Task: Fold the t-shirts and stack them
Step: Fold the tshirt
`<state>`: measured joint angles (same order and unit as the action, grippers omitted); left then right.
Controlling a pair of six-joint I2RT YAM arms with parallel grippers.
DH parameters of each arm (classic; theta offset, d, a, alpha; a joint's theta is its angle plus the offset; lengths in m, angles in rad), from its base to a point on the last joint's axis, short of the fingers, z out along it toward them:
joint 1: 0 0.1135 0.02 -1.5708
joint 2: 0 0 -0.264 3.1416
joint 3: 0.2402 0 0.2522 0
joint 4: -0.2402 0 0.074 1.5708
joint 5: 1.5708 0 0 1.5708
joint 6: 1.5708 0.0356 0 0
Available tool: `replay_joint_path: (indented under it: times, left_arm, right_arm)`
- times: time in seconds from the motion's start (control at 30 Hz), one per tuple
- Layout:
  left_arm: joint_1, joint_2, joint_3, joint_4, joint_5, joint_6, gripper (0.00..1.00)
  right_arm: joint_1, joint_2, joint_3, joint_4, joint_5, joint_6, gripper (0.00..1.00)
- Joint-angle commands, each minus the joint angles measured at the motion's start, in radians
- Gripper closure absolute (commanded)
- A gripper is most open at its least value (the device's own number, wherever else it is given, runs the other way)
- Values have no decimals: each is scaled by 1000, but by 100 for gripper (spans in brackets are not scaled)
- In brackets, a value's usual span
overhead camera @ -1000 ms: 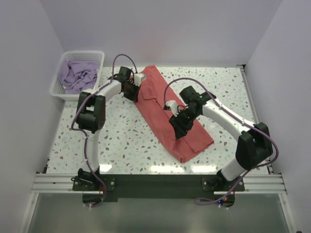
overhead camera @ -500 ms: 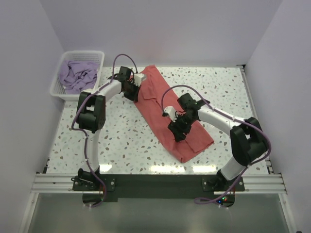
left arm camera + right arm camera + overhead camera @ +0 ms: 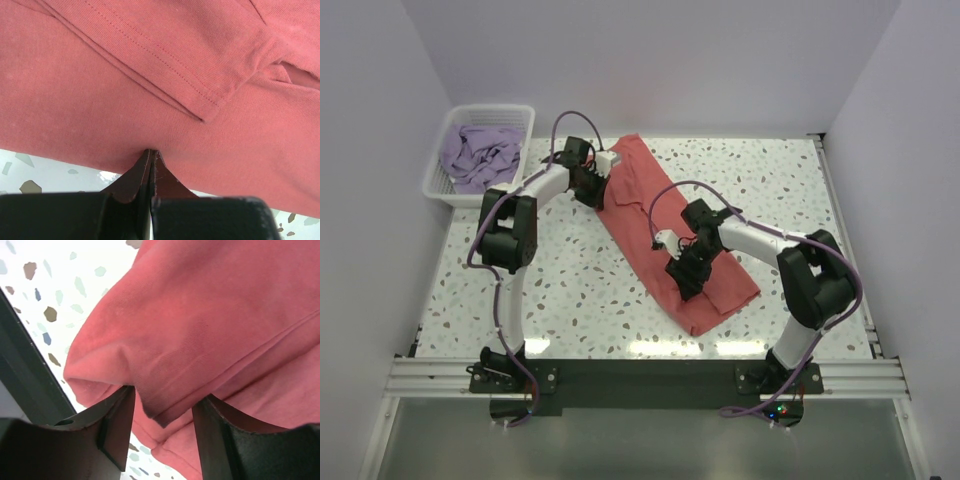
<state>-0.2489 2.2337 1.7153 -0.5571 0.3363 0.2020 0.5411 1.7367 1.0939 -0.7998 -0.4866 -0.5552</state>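
T-shirts are seen in two places. The coral-red t-shirt is laid out as a long folded strip running diagonally across the speckled counter, from the far middle down toward the near right. The lavender t-shirt is crumpled inside the white lattice basket, which is set at the far left corner, well apart from the red one.

The left tool is placed at the far left edge of the red strip. In the left wrist view its fingers are pressed together, and the left tool is met by the near edge of the coral-red t-shirt. Whether any cloth is caught between the tips cannot be told. A folded sleeve with a stitched hem is seen lying on top of the cloth just beyond the tips.

The right tool is lowered onto the near left edge of the strip, close to its lower end. In the right wrist view the right tool is held partly spread, and a bunched fold of the coral-red t-shirt lies between the two dark fingers, both of which are touched by the cloth. The fold is rounded and raised, and bare counter is visible beside it on the left.
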Motion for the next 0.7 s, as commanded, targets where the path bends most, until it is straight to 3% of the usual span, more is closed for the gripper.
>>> replay_joint_path:
  times: [0.0, 0.13, 0.33, 0.43, 0.47, 0.57, 0.67]
  left_arm:
    - [23, 46, 0, -49, -43, 27, 100]
    - [23, 47, -3, -44, -43, 27, 100]
    - [22, 50, -3, -46, -46, 31, 100]
    - [26, 52, -5, -46, -51, 36, 100]
    - [26, 55, -6, -47, -52, 37, 100]
    - [30, 55, -6, -47, -54, 37, 100]
    - [30, 55, -5, -46, -60, 40, 100]
  right_arm:
    - [-3, -20, -2, -45, -87, -35, 46]
    - [-6, -32, -5, -65, -136, -46, 42]
    - [-6, 26, 3, -91, -106, -78, 53]
    - [-6, 23, 3, -116, -78, -86, 71]
    - [-6, 20, 6, -130, -73, -86, 82]
    - [-6, 9, 41, -203, -58, -81, 98]
    - [-6, -5, 75, -286, -47, -80, 100]
